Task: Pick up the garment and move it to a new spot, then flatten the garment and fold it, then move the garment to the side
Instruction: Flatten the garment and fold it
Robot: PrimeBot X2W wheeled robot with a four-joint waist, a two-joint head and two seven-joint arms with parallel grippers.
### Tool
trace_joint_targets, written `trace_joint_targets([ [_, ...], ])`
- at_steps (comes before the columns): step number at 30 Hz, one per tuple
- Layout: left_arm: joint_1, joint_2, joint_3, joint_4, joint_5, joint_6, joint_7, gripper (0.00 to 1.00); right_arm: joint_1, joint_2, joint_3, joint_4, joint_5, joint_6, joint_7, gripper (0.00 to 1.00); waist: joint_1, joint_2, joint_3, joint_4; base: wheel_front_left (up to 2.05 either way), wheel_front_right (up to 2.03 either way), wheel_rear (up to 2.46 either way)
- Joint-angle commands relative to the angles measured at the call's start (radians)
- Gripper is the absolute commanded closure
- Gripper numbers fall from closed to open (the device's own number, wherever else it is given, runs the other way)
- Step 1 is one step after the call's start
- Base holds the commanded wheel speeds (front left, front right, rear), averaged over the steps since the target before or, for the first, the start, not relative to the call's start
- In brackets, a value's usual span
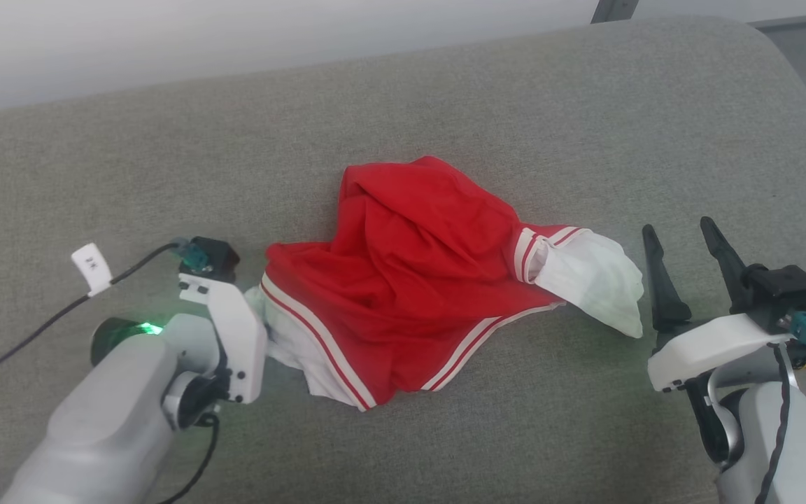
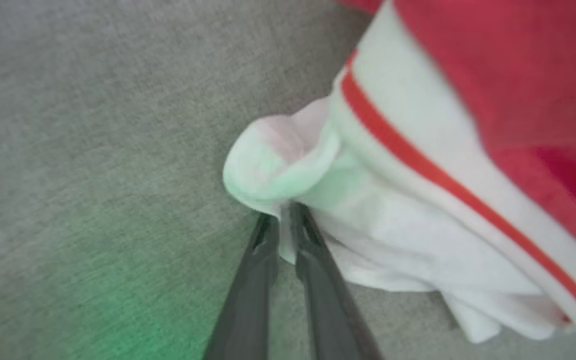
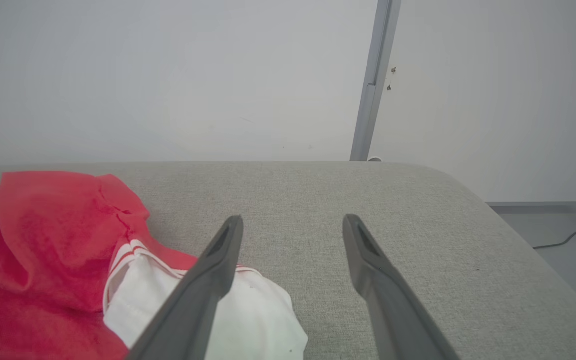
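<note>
The garment (image 1: 410, 280) lies crumpled in the middle of the grey upholstered surface (image 1: 515, 105). The left pincer (image 2: 284, 222) is clamped on the left white cuff (image 2: 368, 225). The right pincer (image 1: 674, 227) sits just right of the right white cuff (image 1: 592, 280), its fingers wide apart and holding nothing.

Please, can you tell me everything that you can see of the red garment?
The garment is bright red soft cloth with wide white cuffs edged by thin red and white stripes. It lies crumpled near the middle of the grey cushion. The left gripper pinches a fold of its left cuff. The right gripper is open beside the right cuff, apparently not touching.
</note>
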Motion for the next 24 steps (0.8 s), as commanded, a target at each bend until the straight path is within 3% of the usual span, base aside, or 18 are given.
trace_joint_targets([
  [1,0.097,-0.053,-0.070,0.070,0.003,-0.011,0.047,1.00,-0.013,0.004,-0.003,0.004,-0.009,0.000,-0.004,0.00,0.0000,-0.0001,-0.001,0.002,0.00,0.00,0.00],
  [5,0.077,-0.033,-0.073,0.089,0.012,-0.013,0.052,1.00,-0.005,0.006,-0.018,0.018,-0.020,0.000,-0.008,0.00,0.0000,-0.0001,-0.019,0.017,0.00,0.00,0.00],
  [12,0.084,0.066,-0.056,0.032,0.039,0.023,0.043,1.00,0.015,0.000,-0.042,0.026,-0.030,0.000,-0.005,0.00,0.0000,-0.0001,-0.064,0.051,0.00,0.00,0.00],
  [24,0.156,0.337,0.034,-0.180,0.023,0.079,0.044,1.00,0.043,-0.005,-0.053,0.023,-0.042,0.000,0.015,0.00,0.0000,-0.0001,-0.119,0.112,0.00,0.00,0.00],
])
